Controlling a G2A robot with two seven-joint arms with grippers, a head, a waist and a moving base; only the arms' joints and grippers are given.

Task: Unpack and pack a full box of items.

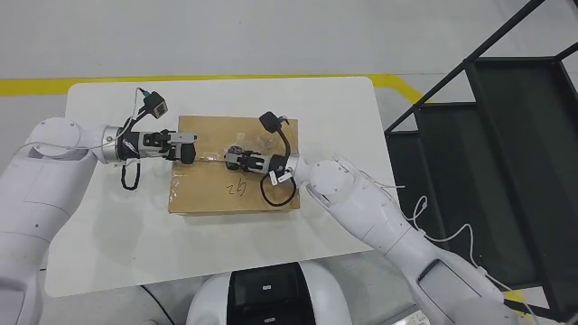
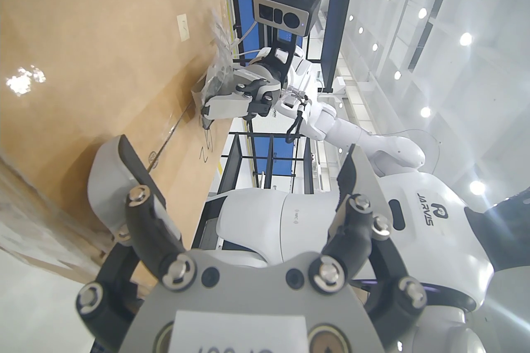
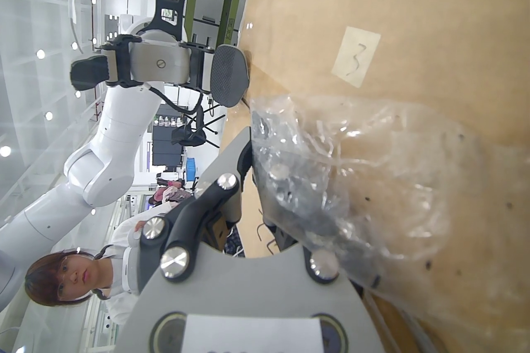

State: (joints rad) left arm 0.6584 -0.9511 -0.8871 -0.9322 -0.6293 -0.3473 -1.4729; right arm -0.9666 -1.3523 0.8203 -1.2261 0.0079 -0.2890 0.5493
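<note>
Your right gripper (image 2: 209, 107) is pinching crumpled clear plastic (image 3: 352, 172) atop the closed cardboard box (image 1: 208, 194). Your left gripper (image 2: 237, 145) is hanging open nearby.

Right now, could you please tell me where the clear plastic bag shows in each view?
Top view: plastic bag at the middle of the cardboard box top, at the right end effector tips.
Left wrist view: plastic bag far off, against the box top, at that end effector.
Right wrist view: plastic bag close up, against the box top.
Shared landmark: the cardboard box.
</note>
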